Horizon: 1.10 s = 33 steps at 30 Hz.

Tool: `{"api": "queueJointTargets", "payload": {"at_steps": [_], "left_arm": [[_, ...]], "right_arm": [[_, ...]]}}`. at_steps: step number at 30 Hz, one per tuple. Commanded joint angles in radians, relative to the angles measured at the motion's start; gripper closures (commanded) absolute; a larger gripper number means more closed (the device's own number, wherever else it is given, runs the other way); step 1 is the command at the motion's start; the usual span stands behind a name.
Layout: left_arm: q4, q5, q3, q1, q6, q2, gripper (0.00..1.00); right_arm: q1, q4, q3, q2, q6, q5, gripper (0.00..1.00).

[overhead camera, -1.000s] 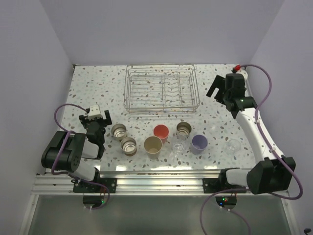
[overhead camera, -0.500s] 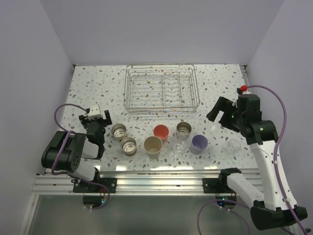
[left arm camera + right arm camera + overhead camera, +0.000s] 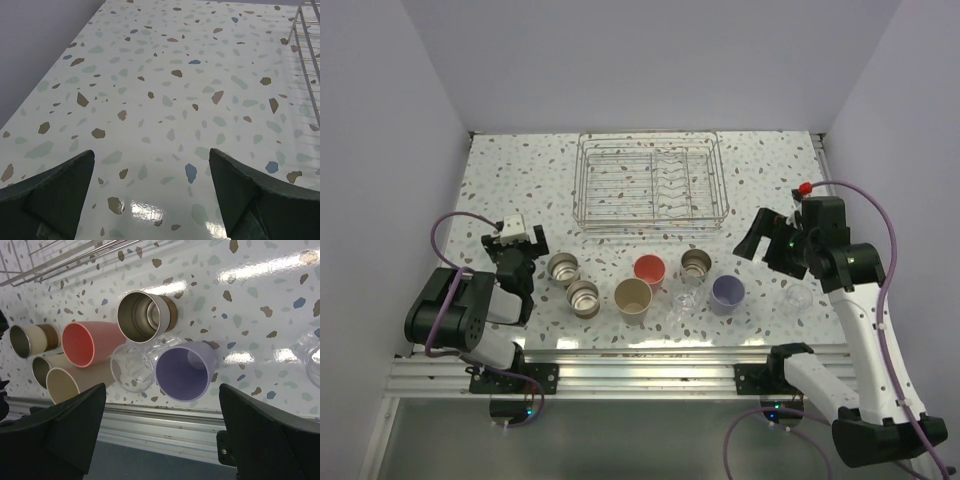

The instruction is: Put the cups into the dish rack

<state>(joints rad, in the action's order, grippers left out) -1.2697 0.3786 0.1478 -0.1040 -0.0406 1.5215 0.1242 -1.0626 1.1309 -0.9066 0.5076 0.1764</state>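
Several cups stand in a cluster near the table's front: metal cups (image 3: 562, 268) (image 3: 583, 298) (image 3: 696, 264), a tan cup (image 3: 633, 299), a red cup (image 3: 649, 270), a clear cup (image 3: 687, 295) and a lavender cup (image 3: 727, 292). Another clear cup (image 3: 798, 297) stands apart to the right. The wire dish rack (image 3: 650, 185) sits behind them with no cups in it. My right gripper (image 3: 752, 240) is open and empty, above and right of the cluster. Its wrist view shows the lavender cup (image 3: 185, 371), clear cup (image 3: 131, 367), metal cup (image 3: 145, 315) and red cup (image 3: 80, 344) between its open fingers (image 3: 270, 430). My left gripper (image 3: 515, 250) is open and empty, left of the metal cups.
The left wrist view shows bare speckled table between its fingers (image 3: 50, 190) and the rack's edge (image 3: 307, 45) at far right. An aluminium rail (image 3: 640, 375) runs along the table's front edge. Walls close in the table on the left, back and right.
My right arm has swung from the far right corner toward the table's front, and its gripper now hangs near the cups. The left arm and the cups have not moved.
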Motion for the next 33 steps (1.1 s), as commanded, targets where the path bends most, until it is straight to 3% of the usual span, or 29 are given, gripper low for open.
{"api": "queueJointTargets", "payload": {"at_steps": [1, 3, 7, 8, 10, 11, 18, 22, 25, 28, 33], "left_arm": [[-0.124, -0.007, 0.003, 0.012, 0.007, -0.023, 0.00], [-0.067, -0.018, 0.016, 0.009, 0.021, -0.076, 0.00], [0.425, 0.197, 0.264, 0.006, -0.062, -0.184, 0.00], [0.628, 0.215, 0.388, 0.006, -0.062, -0.187, 0.00], [0.784, 0.227, 0.488, 0.006, -0.070, -0.185, 0.00], [0.941, 0.223, 0.581, 0.006, -0.135, -0.196, 0.00], [1.583, 0.094, 0.915, 0.015, -0.298, -0.187, 0.00], [1.673, 0.050, 0.955, 0.038, -0.357, -0.210, 0.00], [1.719, -0.155, 0.943, 0.064, -0.390, -0.242, 0.00], [1.764, -0.239, 0.952, 0.063, -0.395, -0.251, 0.00], [1.777, -0.257, 0.938, 0.063, -0.366, -0.287, 0.00]], "right_arm": [[0.000, -0.004, 0.047, -0.005, -0.035, 0.029, 0.02], [0.000, 0.007, 0.033, 0.001, -0.029, 0.031, 0.02], [0.005, 0.042, 0.024, 0.003, -0.021, 0.080, 0.02], [0.008, 0.049, 0.021, 0.003, -0.023, 0.074, 0.02], [0.014, 0.053, 0.018, 0.005, -0.023, 0.061, 0.02], [0.015, 0.055, 0.009, 0.015, -0.018, 0.036, 0.02], [0.014, -0.002, -0.049, -0.003, -0.006, -0.153, 0.04], [0.014, -0.001, -0.117, 0.005, -0.007, -0.207, 0.07], [0.014, 0.016, -0.181, 0.015, 0.006, -0.195, 0.10], [0.015, 0.033, -0.229, -0.006, 0.029, -0.184, 0.15], [0.038, 0.062, -0.253, -0.031, 0.045, -0.180, 0.19]]}}
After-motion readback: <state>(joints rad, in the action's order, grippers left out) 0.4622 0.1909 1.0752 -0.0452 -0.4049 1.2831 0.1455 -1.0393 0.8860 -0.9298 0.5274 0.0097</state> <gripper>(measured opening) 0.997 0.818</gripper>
